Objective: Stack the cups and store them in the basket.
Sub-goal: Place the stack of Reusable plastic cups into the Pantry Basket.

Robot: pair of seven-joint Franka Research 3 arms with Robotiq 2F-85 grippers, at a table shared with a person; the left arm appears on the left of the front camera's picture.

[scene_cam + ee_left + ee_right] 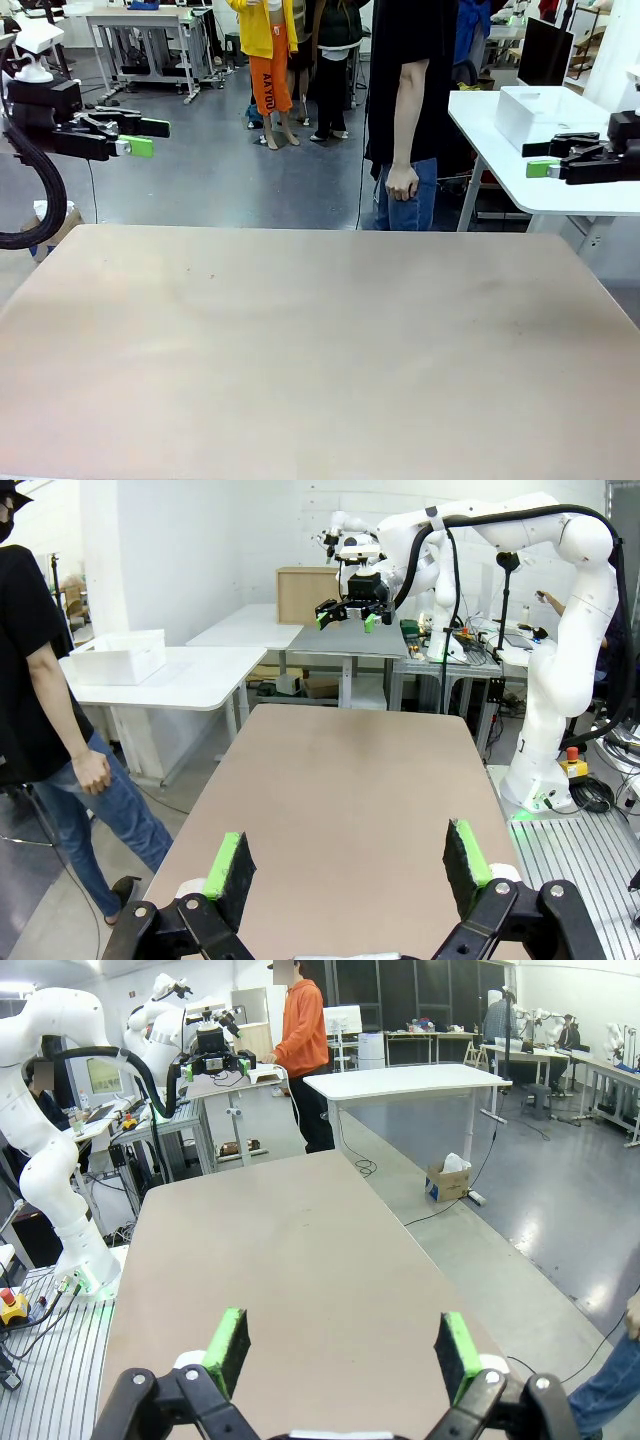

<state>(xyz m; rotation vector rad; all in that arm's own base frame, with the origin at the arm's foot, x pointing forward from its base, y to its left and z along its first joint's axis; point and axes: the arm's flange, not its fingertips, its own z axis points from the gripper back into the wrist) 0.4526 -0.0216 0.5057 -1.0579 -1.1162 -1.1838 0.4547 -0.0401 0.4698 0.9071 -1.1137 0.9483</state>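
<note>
The cups are out of view. The basket (540,115), a white rectangular bin, stands on a white side table beyond the right far corner; it is also in the left wrist view (125,655). My left gripper (150,137) hangs open above the table's left edge with nothing between its fingers (347,865). My right gripper (535,158) hovers open at the right edge, also holding nothing (340,1355). Each wrist view looks across the bare tabletop at the other arm's gripper (350,615) (210,1065).
The tan tabletop (320,340) lies bare. A person in black with jeans stands at the far side, one hand (402,183) hanging down. The white side table (600,190) sits close to the right far corner.
</note>
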